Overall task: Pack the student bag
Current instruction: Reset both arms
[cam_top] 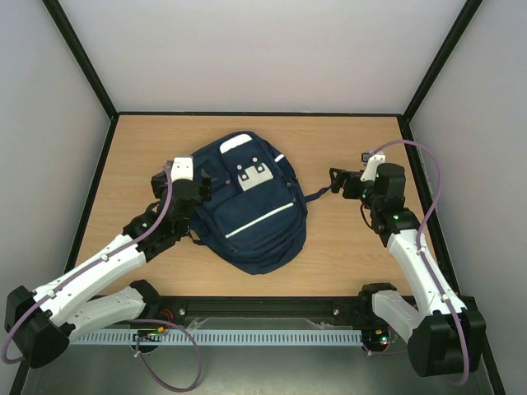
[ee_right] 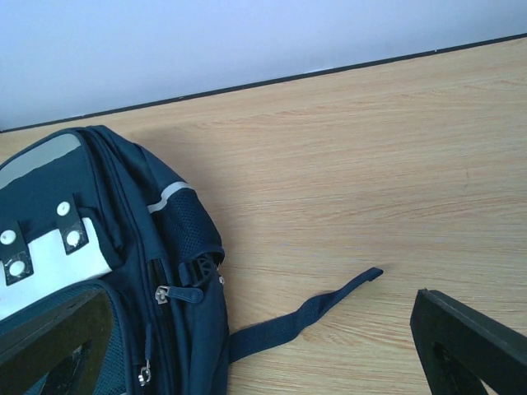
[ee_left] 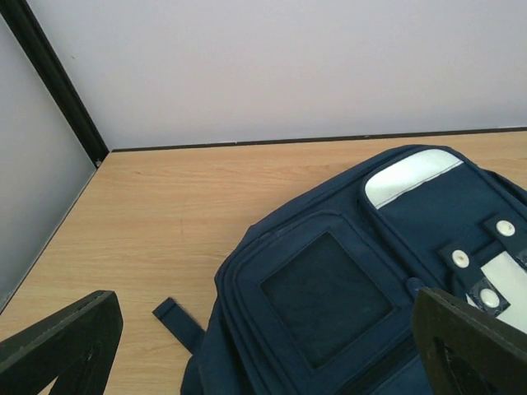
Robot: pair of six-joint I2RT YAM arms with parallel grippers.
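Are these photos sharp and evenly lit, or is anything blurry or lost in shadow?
Top view: even, soft light, the student bag sharp, only faint shadows beside it. Left wrist view: bag crisp, the left pincer fingers dark with little detail. Right wrist view: table grain clear, no glare, right pincer fingers equally dark.

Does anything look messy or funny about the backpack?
Only a little. The navy-blue fabric backpack lies flat and slightly crooked on the wooden table, and one dark strap trails loose across the wood toward the right arm's side. Nothing looks spilled or broken.
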